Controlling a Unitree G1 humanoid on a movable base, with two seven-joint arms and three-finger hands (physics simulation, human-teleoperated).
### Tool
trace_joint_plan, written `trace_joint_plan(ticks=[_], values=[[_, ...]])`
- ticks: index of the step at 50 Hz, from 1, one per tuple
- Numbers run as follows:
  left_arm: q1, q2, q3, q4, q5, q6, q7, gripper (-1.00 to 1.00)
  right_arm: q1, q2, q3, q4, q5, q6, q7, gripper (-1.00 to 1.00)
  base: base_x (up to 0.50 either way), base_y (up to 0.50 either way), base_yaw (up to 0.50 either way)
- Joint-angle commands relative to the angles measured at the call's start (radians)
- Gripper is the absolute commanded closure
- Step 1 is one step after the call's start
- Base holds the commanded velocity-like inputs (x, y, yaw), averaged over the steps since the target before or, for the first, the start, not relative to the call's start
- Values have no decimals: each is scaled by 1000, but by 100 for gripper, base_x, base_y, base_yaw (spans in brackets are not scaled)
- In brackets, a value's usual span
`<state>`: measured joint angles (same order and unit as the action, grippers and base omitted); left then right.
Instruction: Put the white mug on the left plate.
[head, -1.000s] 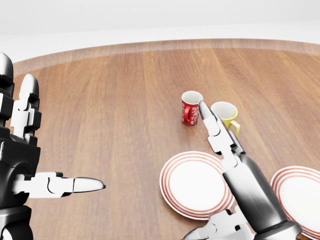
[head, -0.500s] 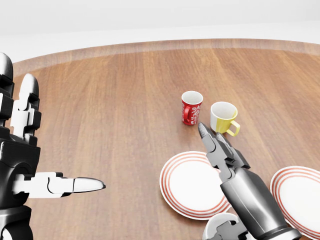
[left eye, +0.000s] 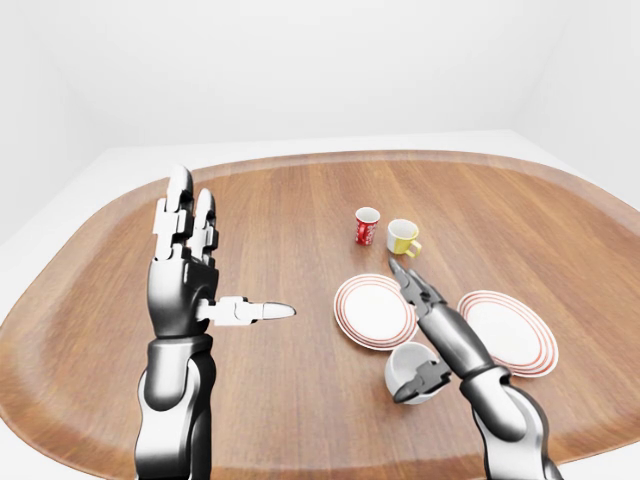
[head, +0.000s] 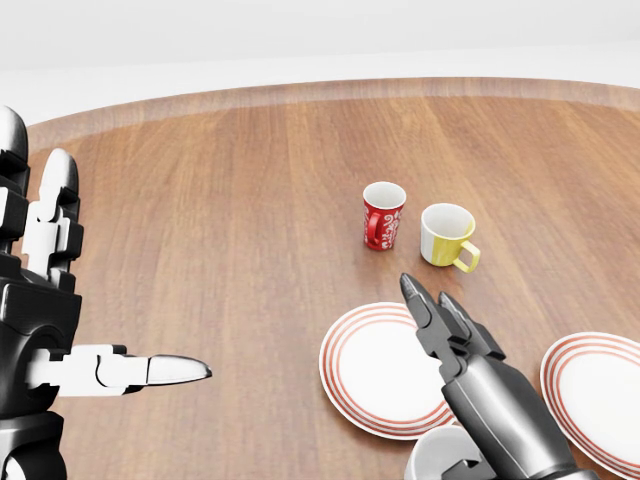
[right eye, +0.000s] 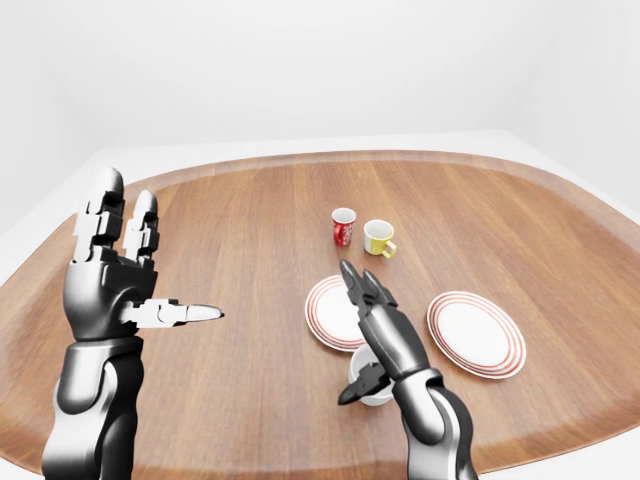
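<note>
Left hand (left eye: 190, 275) raised over the bench (left eye: 280, 200), fingers upright and close together, thumb out sideways, holding nothing, well apart from everything. Left plate (left eye: 368, 312) bare. White mug (left eye: 410, 368) sits just below it in the left-eye view, beside the right hand (left eye: 425, 335), whose fingers stand open with the thumb at the mug's rim. Best: close round the mug wall firmly, lift straight, keep upright, set it mid-plate. Right plate (left eye: 510, 330) unused.

Wooden table (left eye: 300, 200), rounded, with a paler rim, against white surroundings. Red mug (head: 383, 216), white-patterned, upright near the centre of the head view. Yellow mug (head: 446, 235), just to its right, upright, handle turned toward lower right. Right plate (left eye: 510, 330), white with red rings, flat on the table.
</note>
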<state>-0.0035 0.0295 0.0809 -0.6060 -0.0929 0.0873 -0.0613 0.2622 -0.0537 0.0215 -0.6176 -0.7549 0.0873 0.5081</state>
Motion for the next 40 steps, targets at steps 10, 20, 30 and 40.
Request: trace_joint_plan(ticks=[10, 20, 30, 40], values=[[0, 0, 3, 6, -1, 0, -1, -100, 25, 0, -10, 38, -67, 0, 7, -100, 0, 0, 0], [-1, 1, 4, 2, -2, 0, -1, -100, 27, 0, -20, 60, -99, 0, -3, -100, 0, 0, 0], [0, 1, 4, 5, -2, 0, -1, -100, 32, 1, -26, 75, -121, 0, -5, -100, 0, 0, 0], [-3, 1, 3, 9, -1, 0, -1, -100, 32, 0, -33, 93, -141, 0, -13, -100, 0, 0, 0]])
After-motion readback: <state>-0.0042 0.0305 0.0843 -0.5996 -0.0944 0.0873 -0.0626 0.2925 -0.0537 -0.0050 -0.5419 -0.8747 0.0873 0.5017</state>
